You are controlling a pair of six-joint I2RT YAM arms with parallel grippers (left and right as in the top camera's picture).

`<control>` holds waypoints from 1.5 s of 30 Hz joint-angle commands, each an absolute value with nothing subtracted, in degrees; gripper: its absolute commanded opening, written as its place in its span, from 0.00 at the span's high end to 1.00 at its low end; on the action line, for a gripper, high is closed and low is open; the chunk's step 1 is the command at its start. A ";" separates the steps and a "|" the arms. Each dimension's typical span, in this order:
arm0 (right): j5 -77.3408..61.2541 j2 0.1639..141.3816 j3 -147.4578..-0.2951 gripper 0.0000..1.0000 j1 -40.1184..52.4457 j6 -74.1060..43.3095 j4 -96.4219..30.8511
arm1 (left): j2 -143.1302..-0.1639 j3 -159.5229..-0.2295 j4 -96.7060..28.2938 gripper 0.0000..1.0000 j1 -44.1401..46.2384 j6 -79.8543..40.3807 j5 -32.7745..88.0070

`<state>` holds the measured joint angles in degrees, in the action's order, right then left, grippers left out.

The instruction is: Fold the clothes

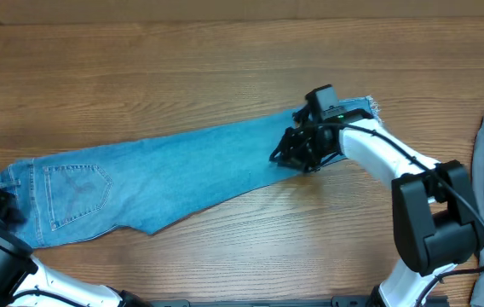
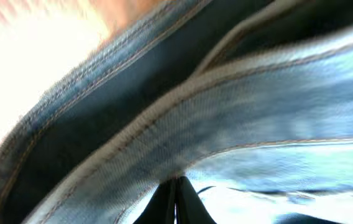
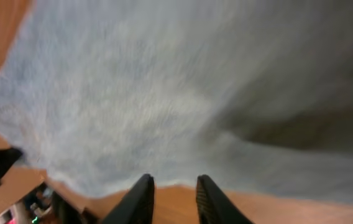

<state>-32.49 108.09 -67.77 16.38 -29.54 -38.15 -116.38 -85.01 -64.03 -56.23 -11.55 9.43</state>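
Jeans (image 1: 165, 175) stretched full length across the bench (image 1: 225, 60), no crosswise fold yet.
I read my left pincer (image 2: 176, 196) closed on the waistband and my right pincer (image 3: 173, 182) open over the lower leg.

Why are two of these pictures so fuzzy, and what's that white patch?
Overhead: sharp and evenly lit, the jeans crisp. Left wrist: denim very close to the lens, smeared, with blown-out white glare at top left. Right wrist: cloth soft and streaky; only the dark right claw looks fairly defined.
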 commanded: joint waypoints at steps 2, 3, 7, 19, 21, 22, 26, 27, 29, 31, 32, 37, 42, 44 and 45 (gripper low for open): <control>-23.16 106.63 -68.75 0.93 9.52 -27.53 -37.63 | -116.81 -91.66 -66.08 0.93 -52.47 -3.09 23.09; -20.75 106.63 -68.75 0.93 8.08 -27.33 -37.65 | -116.77 -92.36 -66.41 0.93 -51.27 -1.52 24.82; -16.29 106.63 -68.75 0.93 1.52 -26.28 -35.64 | -116.42 -94.21 -67.83 0.93 -44.91 2.87 26.65; -14.48 113.56 -68.64 0.92 -5.67 -26.30 -28.53 | -116.22 -94.67 -70.17 0.93 -29.04 4.25 17.54; -10.44 115.31 -68.64 0.96 -5.80 -26.35 -30.87 | -116.22 -94.67 -71.00 0.90 -27.99 4.27 16.40; -7.35 115.83 -68.64 0.96 -5.96 -26.70 -32.47 | -116.22 -94.67 -71.40 0.89 -27.75 4.27 16.27; 6.90 115.52 -68.66 0.96 -8.01 -34.06 -41.69 | -116.22 -94.67 -72.66 0.85 -27.70 4.27 16.29; 8.97 115.50 -68.66 0.96 -9.02 -36.88 -44.03 | -116.22 -94.67 -72.84 0.86 -27.70 4.27 16.32; 9.54 115.52 -68.66 0.96 -11.73 -39.92 -47.88 | -116.22 -94.67 -72.90 0.85 -27.70 4.27 16.32; 9.34 115.46 -68.66 0.96 -13.87 -40.75 -50.28 | -116.22 -94.67 -72.84 0.85 -27.62 4.27 16.32; 8.75 115.42 -68.66 0.96 -14.66 -40.66 -50.87 | -116.22 -94.67 -72.79 0.85 -27.57 4.27 16.32; 0.23 113.16 -69.19 0.96 -15.84 -29.93 -49.43 | -116.22 -93.91 -72.01 0.92 -26.63 4.32 14.52; -4.71 108.01 -71.61 0.95 -15.73 -26.33 -50.83 | -116.25 -87.00 -67.35 0.96 -25.23 2.90 12.82; -6.57 105.73 -72.95 0.95 -15.73 -25.21 -51.83 | -116.25 -82.56 -64.66 0.96 -25.12 0.19 12.36; -7.09 104.68 -73.67 0.95 -15.77 -25.19 -52.53 | -116.25 -80.31 -62.98 0.96 -25.12 -0.91 11.70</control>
<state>-4.36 109.93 -71.46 -15.40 -28.25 -51.90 -116.36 -85.89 -64.71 -25.47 2.46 13.80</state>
